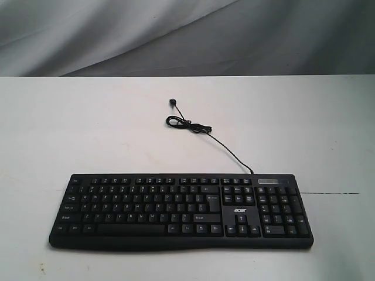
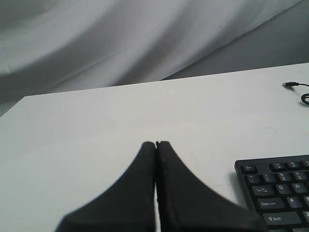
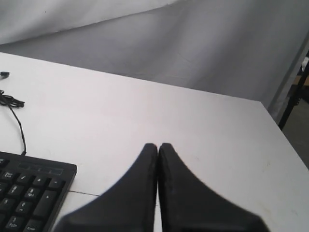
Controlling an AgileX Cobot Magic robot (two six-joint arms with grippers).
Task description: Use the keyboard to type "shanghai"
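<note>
The black keyboard (image 1: 179,211) with white legends and an acer logo lies near the front of the white table, its thin cable (image 1: 193,127) curling away behind it. Neither arm shows in the exterior view. In the left wrist view my left gripper (image 2: 156,143) is shut with nothing in it, over bare table beside the keyboard's Esc corner (image 2: 277,191). In the right wrist view my right gripper (image 3: 158,145) is shut and empty too, over bare table beside the keyboard's number-pad corner (image 3: 34,193).
The white table (image 1: 88,129) stretches wide behind and to both sides of the keyboard. A grey cloth backdrop (image 1: 187,35) hangs behind it. A dark stand (image 3: 294,96) is past the table's edge in the right wrist view.
</note>
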